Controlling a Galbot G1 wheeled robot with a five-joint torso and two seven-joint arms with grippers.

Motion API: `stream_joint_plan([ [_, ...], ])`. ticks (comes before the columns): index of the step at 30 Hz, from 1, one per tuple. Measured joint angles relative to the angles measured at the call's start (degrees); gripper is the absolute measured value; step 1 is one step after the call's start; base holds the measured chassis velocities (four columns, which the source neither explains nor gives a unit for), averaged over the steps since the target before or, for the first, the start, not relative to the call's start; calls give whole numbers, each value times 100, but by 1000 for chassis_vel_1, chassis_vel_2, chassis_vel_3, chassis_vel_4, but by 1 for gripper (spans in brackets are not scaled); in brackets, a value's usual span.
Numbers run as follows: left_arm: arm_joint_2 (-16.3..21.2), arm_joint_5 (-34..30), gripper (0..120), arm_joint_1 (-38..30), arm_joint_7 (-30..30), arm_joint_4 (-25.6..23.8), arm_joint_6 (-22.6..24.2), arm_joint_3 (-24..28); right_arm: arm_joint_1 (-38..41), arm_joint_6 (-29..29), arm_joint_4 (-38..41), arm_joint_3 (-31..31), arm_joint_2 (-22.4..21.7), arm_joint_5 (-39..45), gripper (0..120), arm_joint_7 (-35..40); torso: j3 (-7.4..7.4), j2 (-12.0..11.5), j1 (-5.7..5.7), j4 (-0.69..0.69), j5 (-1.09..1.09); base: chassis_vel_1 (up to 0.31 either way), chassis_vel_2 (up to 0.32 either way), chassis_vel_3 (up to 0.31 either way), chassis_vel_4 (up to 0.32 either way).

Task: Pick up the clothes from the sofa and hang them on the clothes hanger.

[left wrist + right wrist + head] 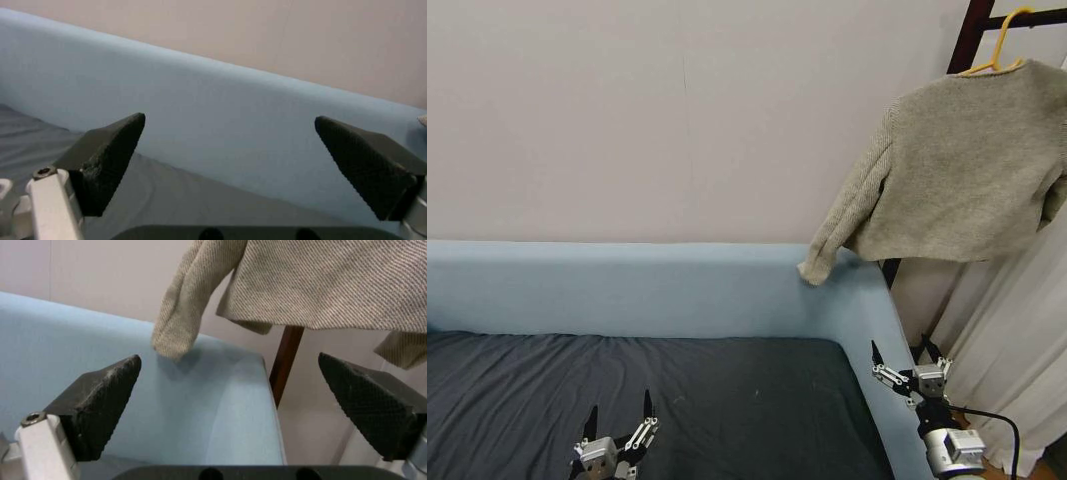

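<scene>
A beige knit sweater hangs on a yellow hanger from a dark wooden rack at the upper right; one sleeve droops onto the sofa's back corner. The light blue sofa with a dark grey seat spans the lower view. My left gripper hovers open over the seat near the bottom edge, with nothing between its fingers. My right gripper stands open by the sofa's right arm, below the sweater, also holding nothing.
A plain wall runs behind the sofa. White curtain fabric hangs at the far right beside the rack's dark post. A black cable trails from my right wrist.
</scene>
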Motion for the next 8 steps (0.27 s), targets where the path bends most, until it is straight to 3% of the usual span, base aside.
stream_joint_plan([
  [8,4,-6,100,-7,3,0,6,4,14,-4,0,-10,-5,4,100,-1,0,0,0,0,0,0,0,0,0],
])
